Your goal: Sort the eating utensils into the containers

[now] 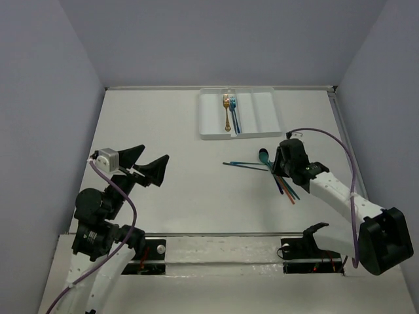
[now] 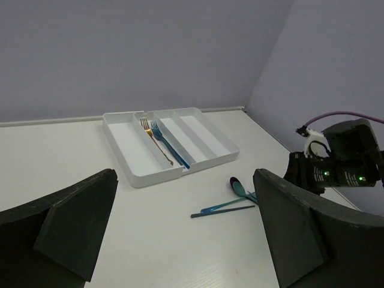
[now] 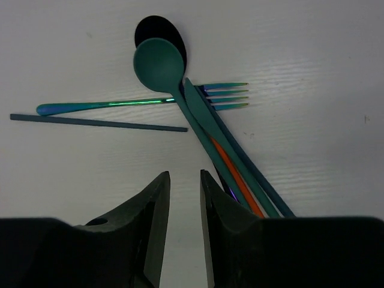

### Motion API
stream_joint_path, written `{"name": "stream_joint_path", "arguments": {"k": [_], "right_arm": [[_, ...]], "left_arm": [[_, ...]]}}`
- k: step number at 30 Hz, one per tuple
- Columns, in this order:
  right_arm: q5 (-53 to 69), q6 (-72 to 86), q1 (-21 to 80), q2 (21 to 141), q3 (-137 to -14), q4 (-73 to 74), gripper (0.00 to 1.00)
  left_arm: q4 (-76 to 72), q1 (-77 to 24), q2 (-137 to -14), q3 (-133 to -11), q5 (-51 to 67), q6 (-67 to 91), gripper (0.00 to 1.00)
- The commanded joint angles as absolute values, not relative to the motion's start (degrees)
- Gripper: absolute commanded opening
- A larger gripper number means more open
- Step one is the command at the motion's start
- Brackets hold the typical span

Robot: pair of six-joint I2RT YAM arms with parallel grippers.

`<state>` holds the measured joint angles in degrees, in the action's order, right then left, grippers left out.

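A loose pile of eating utensils (image 1: 275, 171) lies right of centre on the table. In the right wrist view it shows a teal spoon (image 3: 159, 65) over a dark purple spoon (image 3: 155, 27), an iridescent fork (image 3: 120, 105), a dark blue stick (image 3: 96, 122), a teal knife (image 3: 207, 120) and an orange stick (image 3: 234, 177). My right gripper (image 3: 185, 177) hangs low just left of the handles, jaws narrowly open over bare table. The white tray (image 1: 208, 136) holds a gold fork (image 1: 226, 111) and a blue fork (image 1: 234, 114) in the same container. My left gripper (image 1: 156, 152) is wide open, far left of the pile.
The tray (image 2: 153, 177) sits at the far edge near the back wall, its two right compartments (image 2: 201, 135) bare. Side walls close the table left and right. The right arm's purple cable (image 1: 340, 147) loops above the arm.
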<state>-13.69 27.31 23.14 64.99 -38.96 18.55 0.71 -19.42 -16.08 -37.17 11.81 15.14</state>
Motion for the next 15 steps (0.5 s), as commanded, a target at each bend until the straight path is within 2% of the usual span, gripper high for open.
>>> {"name": "stream_joint_path", "arguments": {"k": [1,6,10,11,13,15], "right_arm": [[-18.47,27.6,20.05,68.81,-41.48,22.15,0.31],[-14.42,25.84,18.81,73.38,-43.24,21.53,0.32],[-5.82,24.0,18.81,74.28,-42.63,17.25,0.32],[-3.71,23.47,18.81,73.75,-42.1,15.57,0.34],[-0.88,23.29,18.81,73.13,-41.66,13.54,0.44],[-0.53,23.2,19.5,74.44,-42.45,13.1,0.48]], "left_arm": [[-1.85,-19.95,-15.47,-38.76,12.22,15.12,0.99],[-1.93,-19.95,-14.94,-38.76,12.39,15.03,0.99],[-1.76,-20.48,-14.68,-38.76,12.22,15.03,0.99],[-1.76,-20.48,-14.76,-38.76,12.22,15.12,0.99],[-1.93,-20.48,-14.76,-38.76,12.3,15.12,0.99],[-1.93,-20.48,-14.85,-38.76,12.31,15.2,0.99]]}}
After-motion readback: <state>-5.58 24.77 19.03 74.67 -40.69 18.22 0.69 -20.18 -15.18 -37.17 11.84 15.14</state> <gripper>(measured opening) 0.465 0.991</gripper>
